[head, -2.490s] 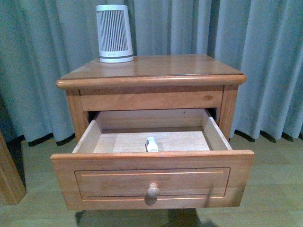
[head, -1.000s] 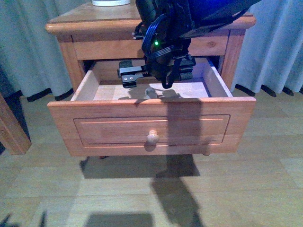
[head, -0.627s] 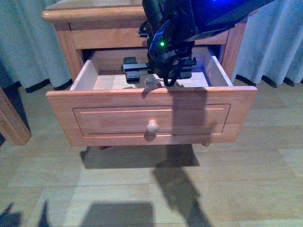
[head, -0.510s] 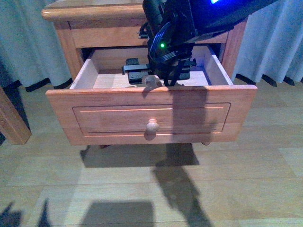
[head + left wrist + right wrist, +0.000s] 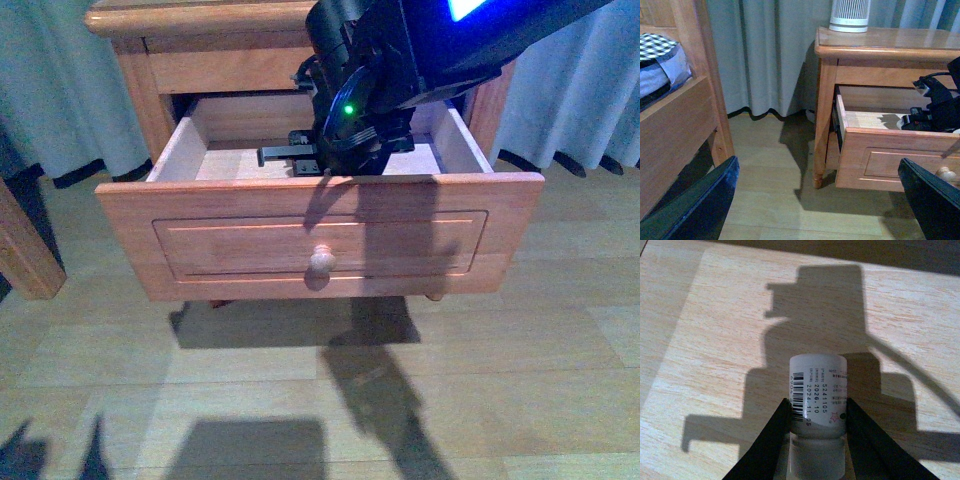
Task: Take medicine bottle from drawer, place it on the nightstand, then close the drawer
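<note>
The drawer point(image 5: 230, 240) of the nightstand point(image 5: 200, 20) stands pulled out, with its round knob point(image 5: 321, 260) facing me. My right gripper point(image 5: 325, 165) reaches down into the drawer from above. In the right wrist view it point(image 5: 817, 405) is shut on the medicine bottle point(image 5: 817, 387), a small white labelled bottle, over the pale drawer floor point(image 5: 715, 340). In the front view the bottle is hidden behind the gripper. My left gripper point(image 5: 817, 200) is open and empty, well above the floor, in front and to the left of the nightstand point(image 5: 880, 40) and the drawer point(image 5: 880, 155).
A white ribbed appliance point(image 5: 850, 15) stands on the nightstand top at the back. A wooden bed frame point(image 5: 685, 115) with bedding is to the left, and also shows in the front view point(image 5: 20, 240). Grey curtains point(image 5: 770, 55) hang behind. The floor point(image 5: 300, 400) is wooden.
My right arm has come down into the drawer, and the bottle that lay on the drawer floor is now between its fingers. The front view has shifted lower.
</note>
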Robot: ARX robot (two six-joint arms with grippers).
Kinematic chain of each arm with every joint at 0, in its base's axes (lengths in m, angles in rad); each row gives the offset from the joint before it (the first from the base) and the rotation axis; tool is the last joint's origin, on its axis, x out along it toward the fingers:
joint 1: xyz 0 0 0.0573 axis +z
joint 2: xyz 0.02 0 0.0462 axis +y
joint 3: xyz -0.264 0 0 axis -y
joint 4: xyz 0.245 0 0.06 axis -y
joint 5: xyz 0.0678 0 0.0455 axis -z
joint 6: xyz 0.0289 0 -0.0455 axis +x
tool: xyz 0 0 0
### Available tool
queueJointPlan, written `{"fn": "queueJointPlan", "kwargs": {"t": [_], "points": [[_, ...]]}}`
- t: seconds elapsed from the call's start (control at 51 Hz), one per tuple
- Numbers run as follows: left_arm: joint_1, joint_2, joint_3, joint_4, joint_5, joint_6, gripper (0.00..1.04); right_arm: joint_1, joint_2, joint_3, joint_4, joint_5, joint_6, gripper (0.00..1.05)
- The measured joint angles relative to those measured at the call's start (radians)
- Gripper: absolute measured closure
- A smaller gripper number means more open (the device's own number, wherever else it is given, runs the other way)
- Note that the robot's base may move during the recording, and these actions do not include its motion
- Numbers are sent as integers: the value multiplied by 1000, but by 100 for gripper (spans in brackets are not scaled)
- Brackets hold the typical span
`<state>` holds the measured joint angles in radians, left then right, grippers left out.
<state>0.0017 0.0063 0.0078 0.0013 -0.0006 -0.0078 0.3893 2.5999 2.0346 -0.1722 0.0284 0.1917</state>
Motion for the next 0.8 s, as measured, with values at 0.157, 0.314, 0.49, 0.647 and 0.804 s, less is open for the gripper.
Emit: {"fn": "queueJointPlan", "kwargs": {"t": [0.157,0.314,0.49,0.647,0.804], "points": [[0,0,0,0,0,0,6,7,-66,-84,35,-28,0,76],[0,0,0,0,0,0,6,15,-184,-166,70,-59,-7,76],[0,0,0,0,0,0,6,21,-351,-248,101,-93,-55,76],[0,0,0,0,0,0,6,21,-459,-275,117,-108,-93,76],[0,0,0,0,0,0,6,7,-514,-253,137,-94,-128,76]]}}
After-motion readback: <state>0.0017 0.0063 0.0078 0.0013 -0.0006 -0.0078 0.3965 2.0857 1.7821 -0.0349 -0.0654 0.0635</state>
